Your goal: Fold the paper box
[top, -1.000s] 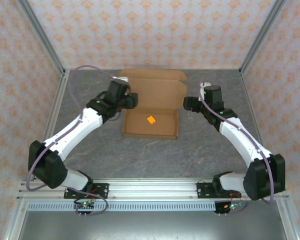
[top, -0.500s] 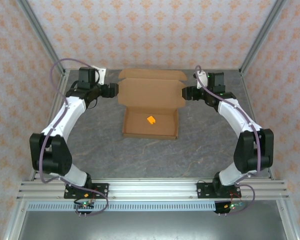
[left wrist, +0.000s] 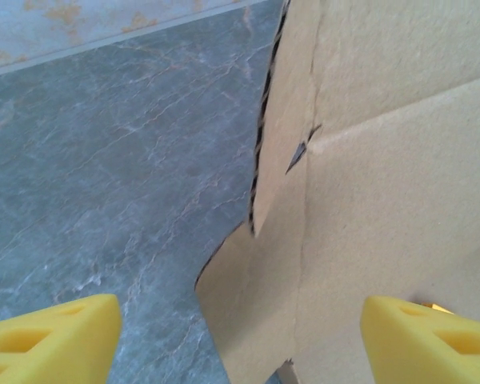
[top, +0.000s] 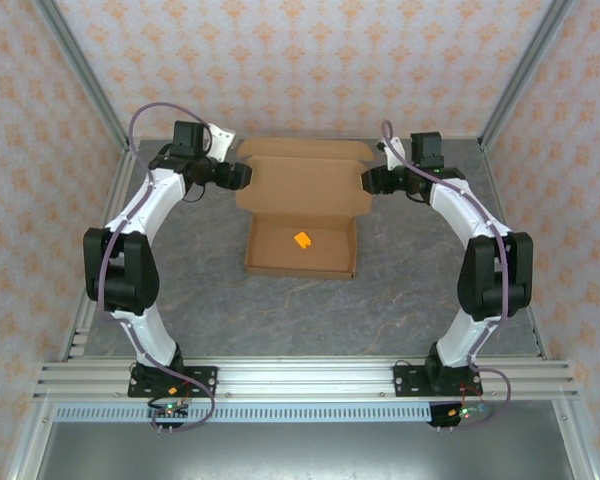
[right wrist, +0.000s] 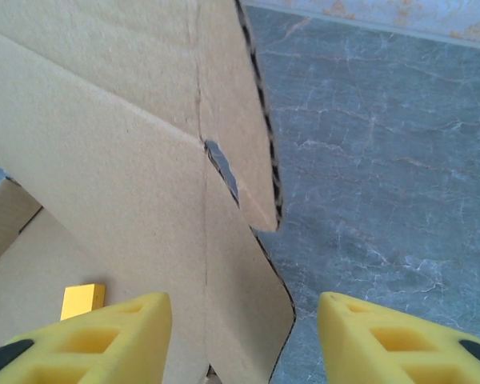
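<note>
Top external view: we saw the left gripper (top: 245, 177) and right gripper (top: 366, 182) at opposite lid edges of the paper box (top: 302, 188), fingers spread apart, cardboard between them, nothing clamped.

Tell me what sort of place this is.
Probably a robot test cell: a left arm and right arm bolted to an aluminium rail, patterned wall panels enclosing a grey marble-look table, a paper box laid out on it.
</note>
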Available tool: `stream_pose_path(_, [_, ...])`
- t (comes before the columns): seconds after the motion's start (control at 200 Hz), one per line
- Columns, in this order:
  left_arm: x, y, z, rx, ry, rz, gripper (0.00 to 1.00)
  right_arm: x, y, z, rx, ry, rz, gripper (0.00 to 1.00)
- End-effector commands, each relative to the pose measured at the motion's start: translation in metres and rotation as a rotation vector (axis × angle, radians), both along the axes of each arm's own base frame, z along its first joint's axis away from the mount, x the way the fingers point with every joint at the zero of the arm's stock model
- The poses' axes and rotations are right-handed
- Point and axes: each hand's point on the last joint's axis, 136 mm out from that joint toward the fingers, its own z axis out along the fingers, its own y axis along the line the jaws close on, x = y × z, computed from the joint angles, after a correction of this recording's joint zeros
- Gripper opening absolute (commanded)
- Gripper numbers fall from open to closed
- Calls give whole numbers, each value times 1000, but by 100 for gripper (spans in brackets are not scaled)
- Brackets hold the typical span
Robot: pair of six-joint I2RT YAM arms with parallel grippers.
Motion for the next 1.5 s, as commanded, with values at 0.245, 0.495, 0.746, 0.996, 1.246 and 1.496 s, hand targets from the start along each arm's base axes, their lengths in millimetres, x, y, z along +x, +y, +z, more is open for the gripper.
stream_pose_path(0.245, [5, -11, 1, -77, 30, -85, 63, 1, 7, 4, 16, -7, 70, 38])
stream_pose_path(0.495, [4, -14, 4, -105, 35, -98, 43, -1, 8, 11, 21, -14, 79, 23])
stream_pose_path(0.746, [-3, -13, 3, -101, 57, -96, 33, 0, 9, 20, 27, -34, 64, 11])
stream_pose_path(0.996, [-3, -1, 3, -136, 42, -64, 49, 0, 4, 21, -6, -57, 33, 0])
stream_pose_path(1.246, [3, 1, -8, -174, 66, -82, 58, 0, 7, 24, 1, -68, 62, 0])
stream_pose_path(1.496, [14, -6, -12, -224, 74, -125, 66, -2, 7, 25, -16, -66, 77, 0])
